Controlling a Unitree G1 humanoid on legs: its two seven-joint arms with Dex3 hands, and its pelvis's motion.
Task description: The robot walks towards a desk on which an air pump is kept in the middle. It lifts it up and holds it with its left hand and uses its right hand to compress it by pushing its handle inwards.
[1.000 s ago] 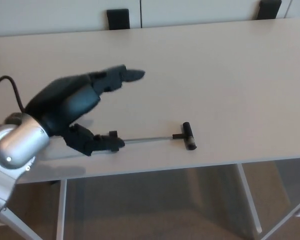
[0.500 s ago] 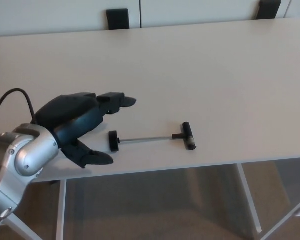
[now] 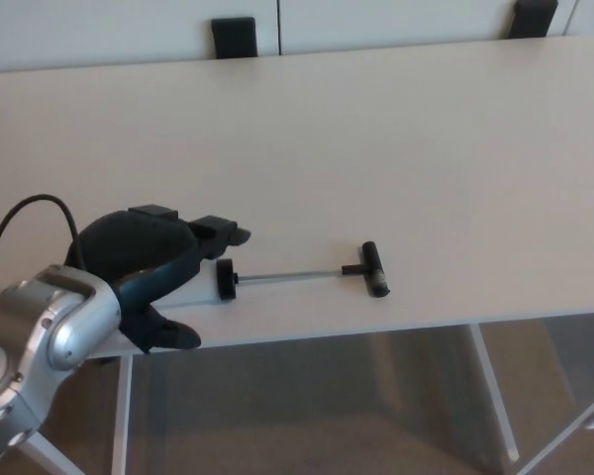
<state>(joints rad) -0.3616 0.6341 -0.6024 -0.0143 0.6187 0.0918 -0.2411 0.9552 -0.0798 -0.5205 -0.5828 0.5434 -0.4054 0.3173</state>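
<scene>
My left hand point(image 3: 153, 262) hung open at the desk's point(image 3: 396, 129) near edge, fingers spread just beside the air pump's point(image 3: 302, 276) black end. The pump lay flat, rod extended, T-handle point(image 3: 373, 269) rightward, nothing blocking it.

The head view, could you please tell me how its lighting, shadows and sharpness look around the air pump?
Head view: soft, even light on the pale desk, no harsh glare; the air pump is reasonably sharp, its thin rod slightly soft, with only a faint shadow beside the T-handle; the left robot hand casts a dim shadow at the desk edge, and its silver forearm carries a mild highlight.
</scene>
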